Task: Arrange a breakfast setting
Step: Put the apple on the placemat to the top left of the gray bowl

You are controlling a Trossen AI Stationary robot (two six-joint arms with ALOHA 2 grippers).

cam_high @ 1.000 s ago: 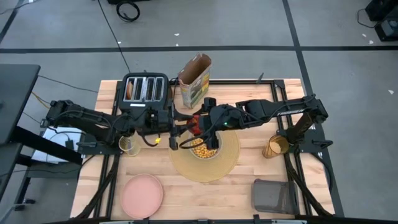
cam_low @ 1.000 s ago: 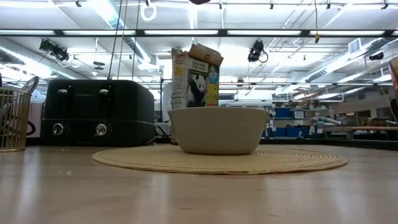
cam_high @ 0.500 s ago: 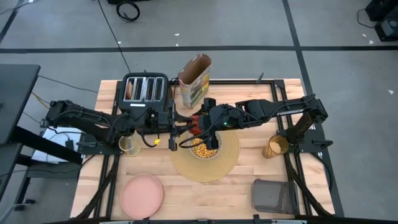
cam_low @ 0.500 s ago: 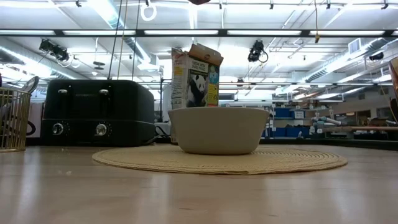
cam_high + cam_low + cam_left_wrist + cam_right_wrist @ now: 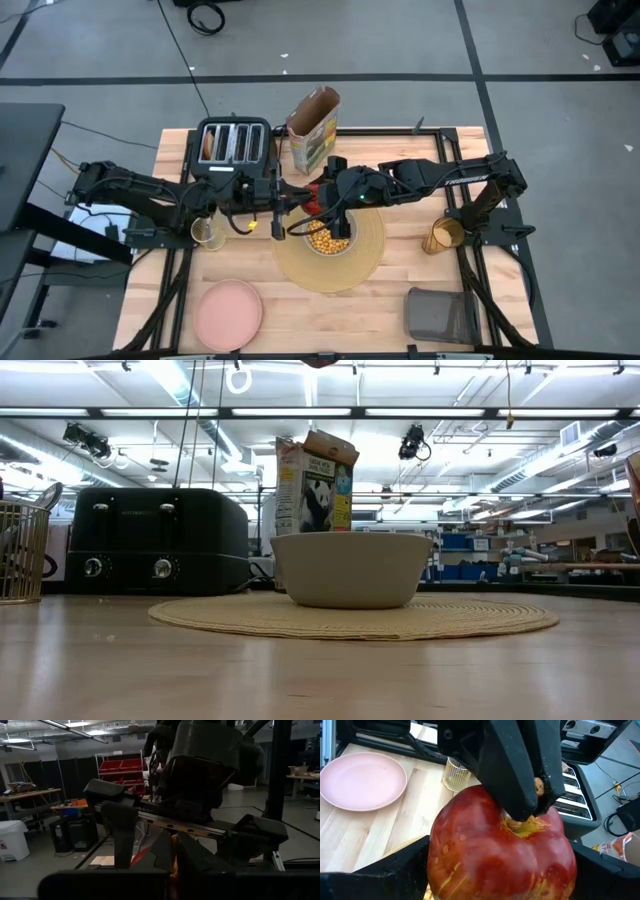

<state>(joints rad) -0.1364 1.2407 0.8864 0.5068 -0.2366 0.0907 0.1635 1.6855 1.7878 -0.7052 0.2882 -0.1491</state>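
Right end effector [image 5: 318, 195] is clamped on the red apple [image 5: 500, 851], held above the far rim of the pale grey bowl [image 5: 329, 238]. The bowl, filled with cereal, sits on the round tan placemat [image 5: 365, 255] at mid-worktop [image 5: 400, 280]. Left end effector [image 5: 283, 205] is just beside the apple, left of the bowl; its jaws are shut. Pink plate [image 5: 229, 313] lies well left and nearer than the bowl. Amber tumbler [image 5: 443, 236] stands right of the bowl.
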